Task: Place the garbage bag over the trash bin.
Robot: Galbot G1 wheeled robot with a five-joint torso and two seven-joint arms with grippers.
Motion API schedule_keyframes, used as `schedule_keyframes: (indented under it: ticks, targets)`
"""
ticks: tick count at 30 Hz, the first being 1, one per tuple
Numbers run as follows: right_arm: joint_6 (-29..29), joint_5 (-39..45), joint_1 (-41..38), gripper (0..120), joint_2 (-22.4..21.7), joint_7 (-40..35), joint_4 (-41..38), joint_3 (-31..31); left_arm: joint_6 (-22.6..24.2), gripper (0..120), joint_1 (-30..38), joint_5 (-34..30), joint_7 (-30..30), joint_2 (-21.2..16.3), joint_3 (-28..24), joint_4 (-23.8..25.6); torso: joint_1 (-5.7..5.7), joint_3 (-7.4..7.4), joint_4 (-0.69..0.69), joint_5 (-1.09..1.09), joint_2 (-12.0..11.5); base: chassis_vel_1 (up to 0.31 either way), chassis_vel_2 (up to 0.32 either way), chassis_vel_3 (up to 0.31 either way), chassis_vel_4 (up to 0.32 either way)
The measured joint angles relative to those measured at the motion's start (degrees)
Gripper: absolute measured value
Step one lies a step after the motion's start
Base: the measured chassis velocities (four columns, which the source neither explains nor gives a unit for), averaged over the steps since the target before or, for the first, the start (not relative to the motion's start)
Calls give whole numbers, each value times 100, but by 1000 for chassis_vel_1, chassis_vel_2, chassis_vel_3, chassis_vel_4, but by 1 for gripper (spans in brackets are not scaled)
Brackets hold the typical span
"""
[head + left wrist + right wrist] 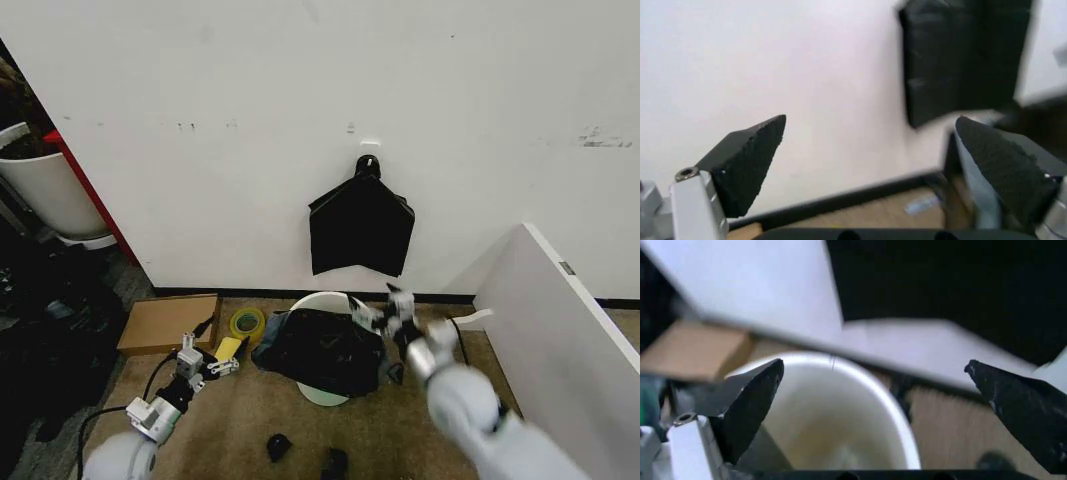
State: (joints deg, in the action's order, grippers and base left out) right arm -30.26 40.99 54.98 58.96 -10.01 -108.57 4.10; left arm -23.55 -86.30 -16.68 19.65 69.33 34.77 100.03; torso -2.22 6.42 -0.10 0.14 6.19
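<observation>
Black plastic lies crumpled over the near side of the trash bin [322,300]: the garbage bag [325,350] sits heaped across the mouth rather than pulled open around it, and the far arc of the cream rim shows bare against the wall. The bin stands on the floor, below a flat folded black bundle [360,228] hanging from a hook.

The right pincer [385,312] hovers at the bag's right edge, just beside the rim, its pads spread wide and gripping nothing; the right wrist view looks down into the pale inside of the bin. The left pincer [210,362] waits low to the left, well apart from the bag, near a roll of yellow tape [246,322], its pads also spread.

With neither pincer holding it, the slippery film could slide off the near side, or a one-sided pull could tip the light bin.
</observation>
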Motion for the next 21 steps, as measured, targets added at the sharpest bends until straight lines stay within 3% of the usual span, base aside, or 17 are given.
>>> schedule_keyframes:
  ticks: [2, 3, 5, 10, 16, 21]
  targets:
    - [-919, 158, -564, 100, 55, 487, 370, -57, -6, 100, -82, 2, -531, 54, -71, 216, 0, 0, -1, 0, 0, 0, 0, 0, 0]
    - [-1171, -202, -904, 100, 149, 1090, 744, -124, -7, 100, -130, 2, -857, 99, -106, 364, 0, -1, 0, 0, 0, 0, 0, 0, 0]
    - [-1250, -912, -1263, 100, 329, 1923, 1294, -198, -7, 100, -213, -5, -1215, 166, -144, 560, 0, 0, 0, 2, 0, 0, 0, 0, 0]
    - [-1252, -2088, -1780, 100, 690, 2706, 2378, -378, -15, 100, -392, -8, -1483, 258, -169, 822, 0, -1, 0, 2, 0, 0, 0, 0, 0]
    - [-1199, -2465, -1967, 99, 848, 2806, 3061, -639, 250, 100, -292, 172, -2033, 254, -257, 815, 0, -1, -2, 1, 0, 0, 0, 0, 0]
    - [-1141, -2403, -1917, 82, 870, 2751, 3157, -666, 378, 100, -258, 266, -2242, 258, -320, 754, 0, -1, -2, 1, 0, 0, 0, 0, 0]
